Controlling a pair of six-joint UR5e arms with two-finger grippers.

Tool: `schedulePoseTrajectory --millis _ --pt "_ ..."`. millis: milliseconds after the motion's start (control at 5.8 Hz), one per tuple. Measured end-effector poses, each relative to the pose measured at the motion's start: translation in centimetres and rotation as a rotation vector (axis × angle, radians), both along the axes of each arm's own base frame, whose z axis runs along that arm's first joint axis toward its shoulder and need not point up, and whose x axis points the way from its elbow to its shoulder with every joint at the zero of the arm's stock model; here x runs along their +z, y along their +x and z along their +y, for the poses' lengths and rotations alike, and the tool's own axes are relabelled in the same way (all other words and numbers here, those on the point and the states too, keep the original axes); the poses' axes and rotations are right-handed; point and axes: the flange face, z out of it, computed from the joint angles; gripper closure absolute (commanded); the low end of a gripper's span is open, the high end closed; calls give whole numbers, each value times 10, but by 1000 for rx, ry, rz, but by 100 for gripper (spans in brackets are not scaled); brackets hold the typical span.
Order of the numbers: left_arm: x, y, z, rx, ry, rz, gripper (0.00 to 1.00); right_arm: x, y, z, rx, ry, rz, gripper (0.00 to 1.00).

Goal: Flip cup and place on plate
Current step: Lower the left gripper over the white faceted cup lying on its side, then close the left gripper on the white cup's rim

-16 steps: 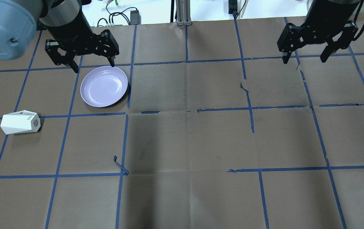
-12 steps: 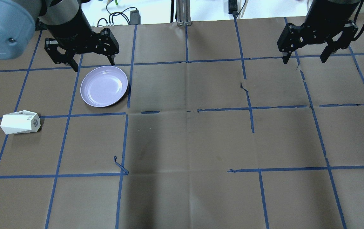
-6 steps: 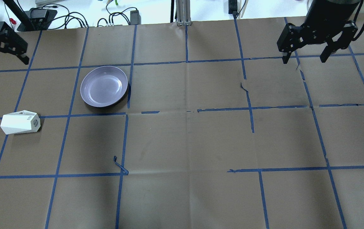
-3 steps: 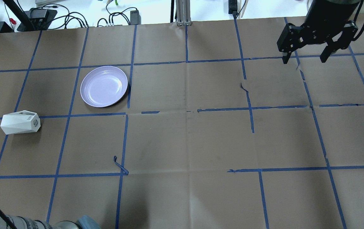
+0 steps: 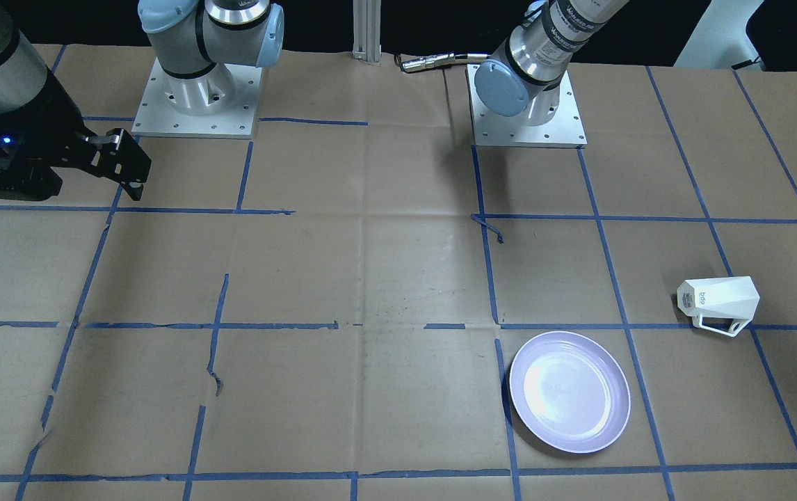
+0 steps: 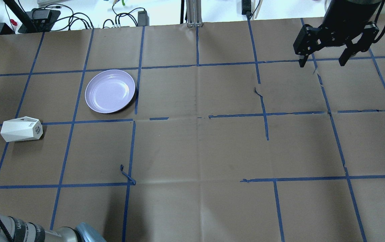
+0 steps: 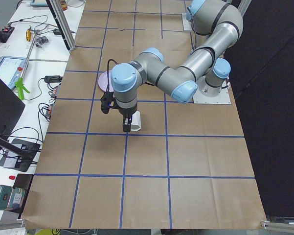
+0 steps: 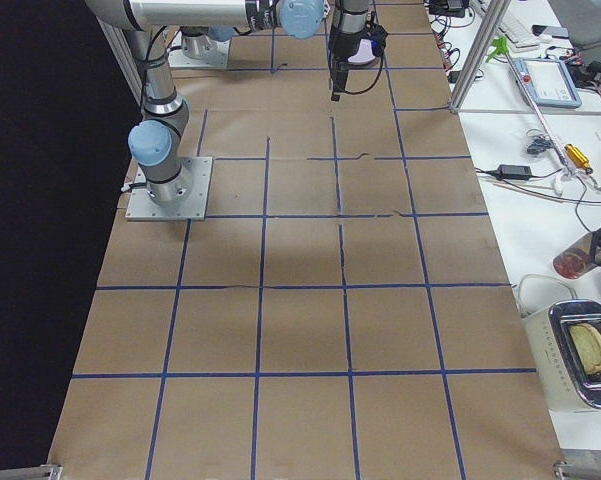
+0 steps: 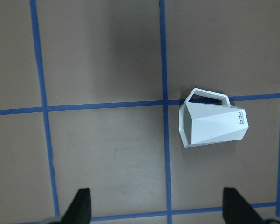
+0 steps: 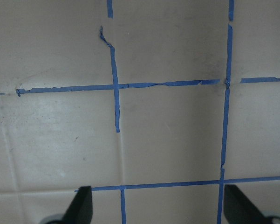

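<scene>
The white faceted cup [image 6: 21, 129] lies on its side at the table's left, its handle along the paper. It also shows in the front view [image 5: 718, 298] and the left wrist view [image 9: 214, 126]. The lavender plate [image 6: 110, 91] sits empty, apart from the cup, also in the front view [image 5: 569, 392]. My left gripper [image 9: 157, 210] is open and empty, high above the cup and offset from it; in the left side view [image 7: 115, 116] it hangs over the cup [image 7: 135, 121]. My right gripper [image 6: 322, 62] is open and empty at the far right.
Brown paper with a blue tape grid covers the table. A loose curl of tape [image 6: 127, 174] sticks up near the middle left. My left arm's elbow [image 6: 44, 232] enters at the overhead view's bottom left. Cables and gear [image 6: 44, 15] lie beyond the far edge.
My left arm swung away from behind the plate, left the overhead view at the left, and its elbow now enters at the bottom left. Cup, plate and right gripper have not moved.
</scene>
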Motion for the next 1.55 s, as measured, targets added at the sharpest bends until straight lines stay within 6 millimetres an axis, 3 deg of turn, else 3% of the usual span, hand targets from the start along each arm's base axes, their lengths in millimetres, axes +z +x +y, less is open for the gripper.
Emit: schedulePoseTrajectory --millis 345,690,1034,1552 --pt "-101 47 13 63 -45 351 1 0 0 0 0 0 0 0" --pt "-186 54 20 100 -82 674 1 0 0 0 0 0 0 0" --pt "-243 42 26 66 -71 884 1 0 0 0 0 0 0 0" --pt "-295 29 30 0 -88 1030 1 0 0 0 0 0 0 0"
